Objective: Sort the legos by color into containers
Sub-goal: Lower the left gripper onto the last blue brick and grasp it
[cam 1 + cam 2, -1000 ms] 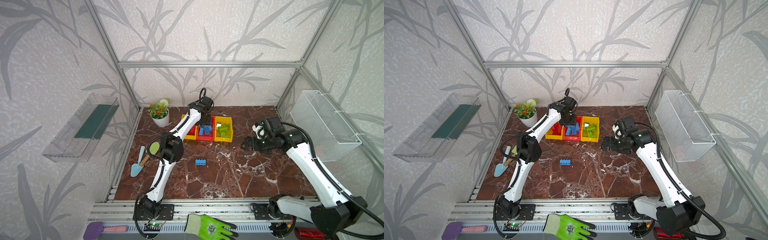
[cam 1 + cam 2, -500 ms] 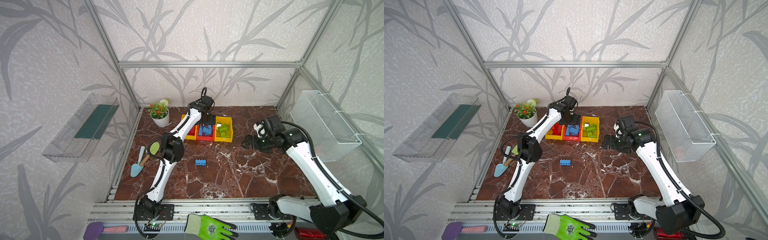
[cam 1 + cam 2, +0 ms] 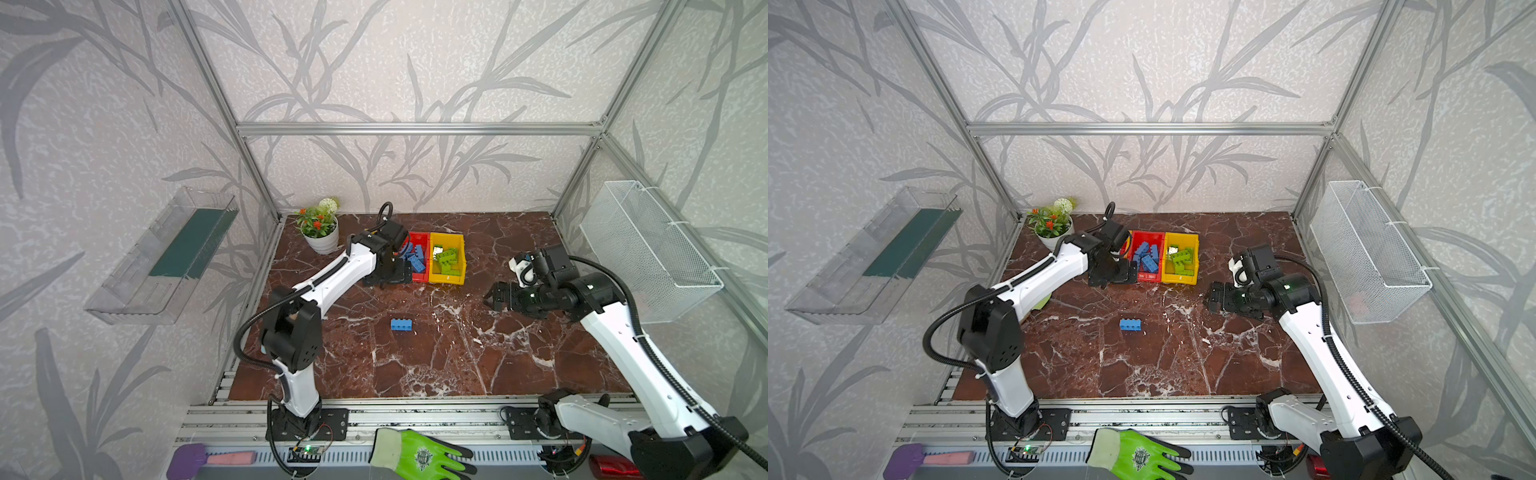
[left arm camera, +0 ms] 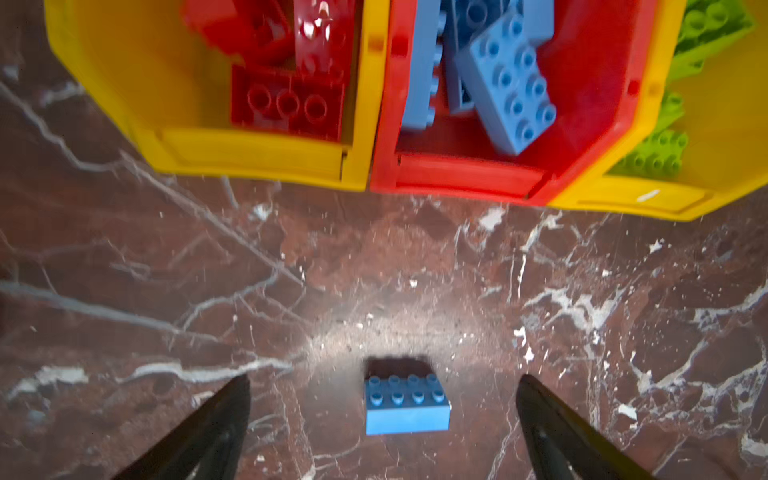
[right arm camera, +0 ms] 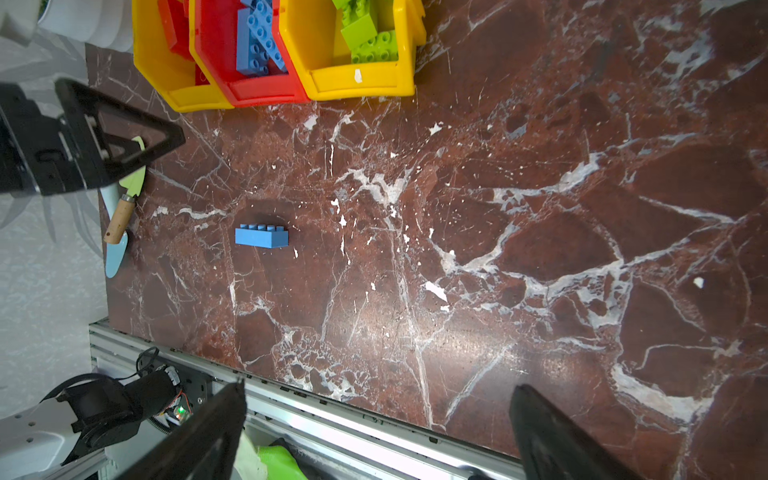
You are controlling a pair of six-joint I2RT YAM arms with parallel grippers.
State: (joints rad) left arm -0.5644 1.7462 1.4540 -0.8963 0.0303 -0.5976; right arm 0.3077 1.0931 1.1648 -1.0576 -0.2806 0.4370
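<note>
The containers [image 5: 266, 89] are three small open bins joined in a row at the back of the marbled worktop [image 5: 498, 249]. The yellow bin [image 4: 249, 153] at one end holds red legos [image 4: 286, 104]. The red middle bin [image 4: 465, 178] holds blue legos [image 4: 507, 83]. The other yellow bin [image 4: 640, 199] holds lime green legos [image 4: 656, 153]. All are chunky, studded bricks lying jumbled.

One blue lego [image 3: 401, 324] lies alone, on its side, on the open worktop, well in front of the bins.

The left tool [image 3: 388, 274] hangs at the bins' front edge, covering the red-brick bin in both top views. Its jaws are spread wide and grasp nothing. The left wrist view frames the lone brick between the dark fingers [image 4: 232, 399], though it is well apart from them.

The right tool [image 3: 496, 297] hovers off to the bins' right side, with its jaws fully released and empty, touching nothing.
</note>
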